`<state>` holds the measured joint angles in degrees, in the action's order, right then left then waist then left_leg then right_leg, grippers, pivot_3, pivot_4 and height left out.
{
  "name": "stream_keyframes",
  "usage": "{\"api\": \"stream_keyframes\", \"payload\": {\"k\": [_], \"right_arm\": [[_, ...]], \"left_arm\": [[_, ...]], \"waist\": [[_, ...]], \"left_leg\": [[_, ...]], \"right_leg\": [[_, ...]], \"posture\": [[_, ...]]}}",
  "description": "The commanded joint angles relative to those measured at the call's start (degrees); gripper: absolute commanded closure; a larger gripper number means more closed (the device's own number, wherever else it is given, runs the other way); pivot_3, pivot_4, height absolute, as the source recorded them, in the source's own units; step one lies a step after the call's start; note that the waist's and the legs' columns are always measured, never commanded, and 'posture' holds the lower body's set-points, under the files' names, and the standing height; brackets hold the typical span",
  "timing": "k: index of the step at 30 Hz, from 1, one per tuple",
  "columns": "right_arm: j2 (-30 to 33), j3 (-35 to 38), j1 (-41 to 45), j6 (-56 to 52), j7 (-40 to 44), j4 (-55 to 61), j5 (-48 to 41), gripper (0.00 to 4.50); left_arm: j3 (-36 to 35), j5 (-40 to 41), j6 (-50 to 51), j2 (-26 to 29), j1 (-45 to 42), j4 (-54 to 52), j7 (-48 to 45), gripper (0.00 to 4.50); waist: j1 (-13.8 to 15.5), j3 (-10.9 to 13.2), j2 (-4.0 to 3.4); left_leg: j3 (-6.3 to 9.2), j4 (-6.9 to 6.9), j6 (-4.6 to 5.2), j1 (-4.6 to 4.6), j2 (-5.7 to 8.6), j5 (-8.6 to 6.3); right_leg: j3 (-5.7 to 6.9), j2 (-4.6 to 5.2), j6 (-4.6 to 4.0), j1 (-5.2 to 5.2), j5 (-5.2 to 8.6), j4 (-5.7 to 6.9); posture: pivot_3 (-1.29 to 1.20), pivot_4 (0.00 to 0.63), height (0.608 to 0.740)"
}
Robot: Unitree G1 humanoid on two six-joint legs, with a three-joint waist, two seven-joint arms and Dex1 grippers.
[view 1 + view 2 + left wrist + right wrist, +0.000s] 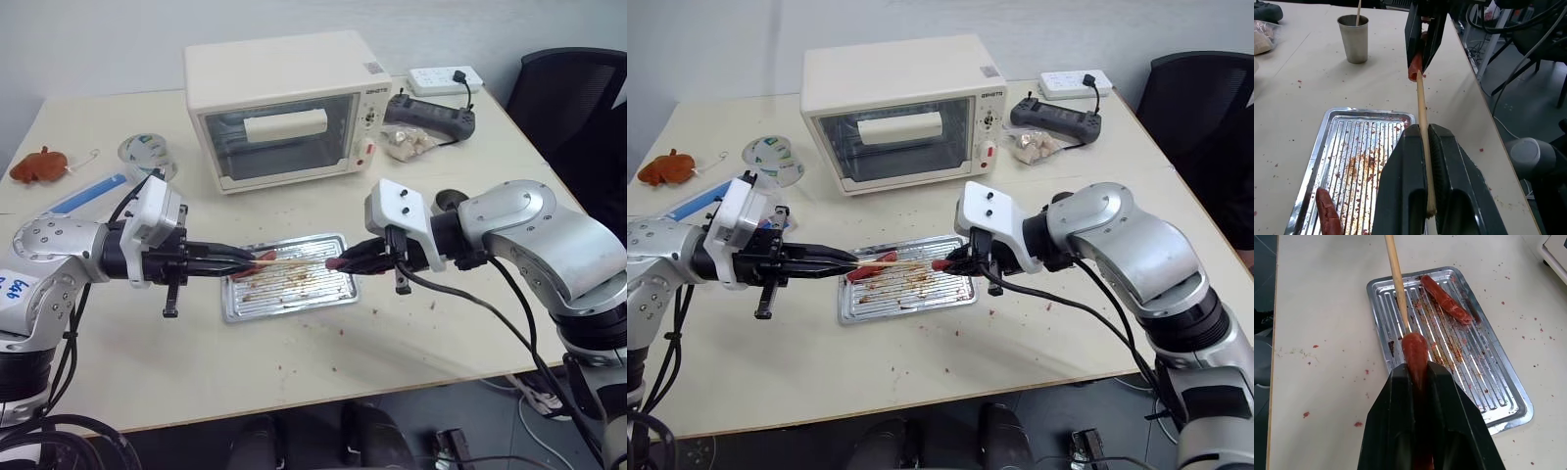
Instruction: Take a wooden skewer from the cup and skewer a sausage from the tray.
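Left tool: my left tool (pixel 238 260) is clamped on the wooden skewer (pixel 1421 115); the stick runs straight out between its two black fingers, roughly level, toward my right tool.

Right tool: my right tool (pixel 345 261) is closed around the sausage (pixel 1415 352). The dark red end sticks out past its fingertips, facing my left tool.

Skewer and sausage: the skewer's far end meets the exposed end of the sausage just ahead of my right tool's fingertips. In the right wrist view the stick touches the sausage's tip; how deep it sits in the meat I cannot tell.

Tray: the tray (pixel 338 292) lies on the desk (pixel 411 333) below and between my two tools, under the skewer. Its ribbed base is stained with brown grease.

Second sausage: another red sausage (pixel 1445 299) lies in the tray, closer to my left tool than to my right, apart from the one I hold.

Cup: the cup (pixel 1354 38) stands upright on the desk beyond my right tool, well apart from the tray, with one stick (pixel 1358 11) standing in it.

Oven: a cream toaster oven (pixel 284 108) sits on the desk beyond both tools, past the tray's far edge.

Crumbs: small red specks dot the desk around the tray.
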<state>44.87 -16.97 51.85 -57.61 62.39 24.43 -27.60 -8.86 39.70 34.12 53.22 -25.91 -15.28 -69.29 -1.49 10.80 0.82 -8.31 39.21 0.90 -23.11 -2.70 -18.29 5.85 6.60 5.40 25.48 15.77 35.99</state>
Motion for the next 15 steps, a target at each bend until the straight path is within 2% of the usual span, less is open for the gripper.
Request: {"api": "stream_keyframes", "payload": {"k": [1, 15], "right_arm": [[-0.09, 3.36, 2.10, -0.76, -0.86, 2.53, -2.02, 4.42], [1.19, 4.20, 1.87, -1.66, -2.40, 3.14, -3.72, 4.42]], "left_arm": [[-0.21, -0.42, -1.06, -0.50, -0.28, -0.46, 0.63, 4.50], [-0.98, -1.37, -2.33, 0.39, 0.08, 1.43, -0.02, 4.50]], "waist": [[0.01, 0.00, 0.00], [0.00, 0.00, 0.00]], "left_leg": [[0.00, 0.00, 0.00, 0.00, 0.00, 0.00], [-0.02, 0.01, 0.00, 0.00, 0.01, 0.00]], "right_leg": [[0.00, 0.00, 0.00, 0.00, 0.00, 0.00], [0.00, 0.00, 0.00, 0.00, 0.00, 0.01]], "posture": [[0.00, 0.150, 0.740], [0.00, 0.150, 0.740]]}}
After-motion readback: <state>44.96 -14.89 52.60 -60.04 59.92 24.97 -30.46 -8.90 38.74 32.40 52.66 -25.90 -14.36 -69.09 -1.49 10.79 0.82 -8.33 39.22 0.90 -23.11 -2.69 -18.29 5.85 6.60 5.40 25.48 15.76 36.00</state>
